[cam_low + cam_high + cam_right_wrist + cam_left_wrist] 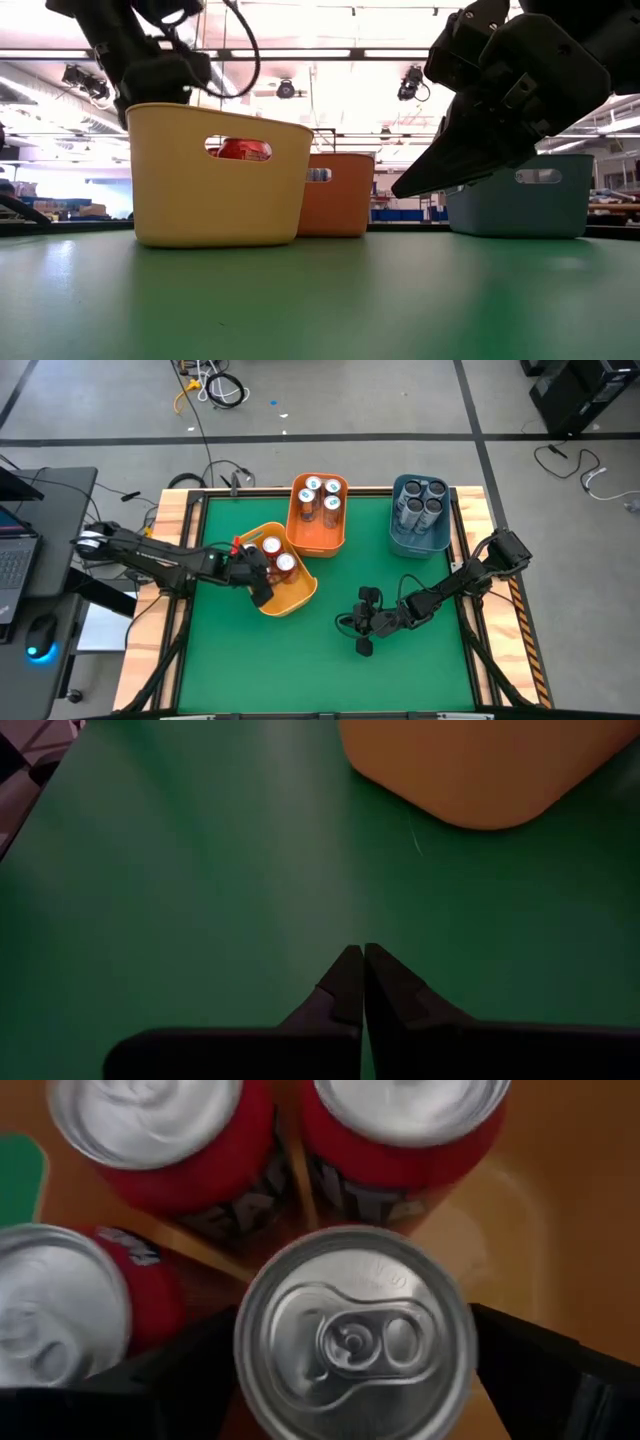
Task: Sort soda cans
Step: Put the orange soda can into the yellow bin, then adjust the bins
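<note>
The green-covered tabletop (300, 670) with light wooden edges carries three plastic bins: a yellow bin (292, 596) beside the left end effector (258, 574), an orange bin (317, 536) beyond it, and a blue bin (417, 540) beyond the right end effector (366, 622).

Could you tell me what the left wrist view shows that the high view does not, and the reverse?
Only the left wrist view shows four red cans, one between the left gripper's fingers. Only the high view shows the orange bin, the blue bin, and the right gripper over bare table. Both show red cans in the yellow bin.
</note>
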Available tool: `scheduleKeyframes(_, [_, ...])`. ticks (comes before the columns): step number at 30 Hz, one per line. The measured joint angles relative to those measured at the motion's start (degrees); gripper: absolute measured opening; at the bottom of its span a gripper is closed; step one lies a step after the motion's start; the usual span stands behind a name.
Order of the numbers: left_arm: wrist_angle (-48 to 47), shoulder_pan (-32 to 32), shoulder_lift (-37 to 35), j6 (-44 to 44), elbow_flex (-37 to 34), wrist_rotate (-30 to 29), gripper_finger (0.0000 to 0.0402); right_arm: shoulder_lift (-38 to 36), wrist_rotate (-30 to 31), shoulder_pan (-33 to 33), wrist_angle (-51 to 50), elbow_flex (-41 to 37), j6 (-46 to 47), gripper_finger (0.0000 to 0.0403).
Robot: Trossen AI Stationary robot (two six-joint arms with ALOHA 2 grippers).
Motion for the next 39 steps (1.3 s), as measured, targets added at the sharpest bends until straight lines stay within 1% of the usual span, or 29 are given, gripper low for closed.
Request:
scheduleKeyframes(4, [-0.1,0.0,2.1,0.4,0.0,0.1,0.0363,0.0,0.0,0.0,0.0,0.0,0.3,0.0001])
scheduleKeyframes(9, [-0.7,0.0,2.3,1.9,0.9,0.2,0.0362,0.0,0.0,0.0,0.0,0.0,0.4,0.0001])
scheduleKeyframes(17, [-5.2,0.0,2.3,5.7,7.2,-0.8,0.0363,0.0,0.0,-0.1,-0.1,0.0,0.2,0.0001])
scheduleKeyframes(22, [-9.0,0.0,2.3,7.8,11.1,-1.2,0.0363,0.0,0.0,-1.5,0.6,0.1,-0.6,0.0001])
scheduleKeyframes(26, [-11.3,-0.5,2.3,9.8,14.0,-3.7,0.0351,0.0,0.0,-3.6,0.3,2.2,-2.6,0.0001])
scheduleKeyframes(29, [-9.9,-3.1,2.2,13.9,15.5,-6.5,0.0323,0.0,0.0,-5.6,-1.1,4.7,-4.3,0.0])
scheduleKeyframes(32, [-5.1,-7.6,2.0,18.7,16.0,-7.7,0.0282,0.0,0.1,-8.1,-3.3,6.7,-5.0,0.0])
scheduleKeyframes(35, [1.2,-12.5,1.9,22.7,15.1,-7.8,0.0227,0.0,1.9,-10.1,-4.9,7.7,-5.1,0.0])
scheduleKeyframes(39, [9.5,-17.6,1.9,24.7,12.0,-7.6,0.0145,0.3,2.9,-12.2,-5.2,7.8,-5.1,0.0])
